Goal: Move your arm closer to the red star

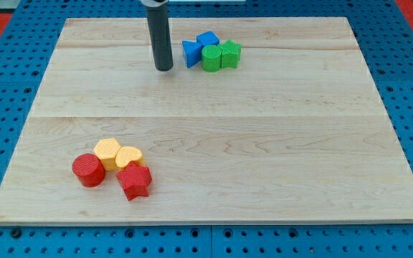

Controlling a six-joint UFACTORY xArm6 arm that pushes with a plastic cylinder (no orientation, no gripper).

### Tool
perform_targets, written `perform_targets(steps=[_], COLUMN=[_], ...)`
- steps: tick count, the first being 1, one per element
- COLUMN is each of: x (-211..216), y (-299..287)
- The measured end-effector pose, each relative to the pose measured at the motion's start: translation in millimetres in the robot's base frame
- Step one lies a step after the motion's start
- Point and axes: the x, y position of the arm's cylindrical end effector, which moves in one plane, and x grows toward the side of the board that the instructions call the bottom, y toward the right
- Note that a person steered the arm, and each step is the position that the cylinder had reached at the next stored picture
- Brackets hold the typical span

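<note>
My tip point(163, 69) rests on the bench point(264, 143) near the view's top, just left of a tight cluster: a blue triangular block point(191, 53), a blue block point(207, 39) behind it, a green cylinder point(211, 58) and a green block point(230, 54). There are no fingers here, only a rod, so nothing opens or clamps.

The red star point(134, 180) lies well apart, at the view's lower left, touching a yellow heart point(128, 156), with a yellow block point(107, 150) and a red cylinder point(88, 170) beside it.

The approach looks barely begun; the next move calls for a long slide toward the view's bottom, slightly left, stopping short of the star.

The rod's upper part is cut off at the frame's top, and the rear blue block's shape is partly hidden.
</note>
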Motion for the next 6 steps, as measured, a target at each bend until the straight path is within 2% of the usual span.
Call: perform_targets(steps=[2, 4, 6], x=[10, 11, 40], y=[-95, -107, -199])
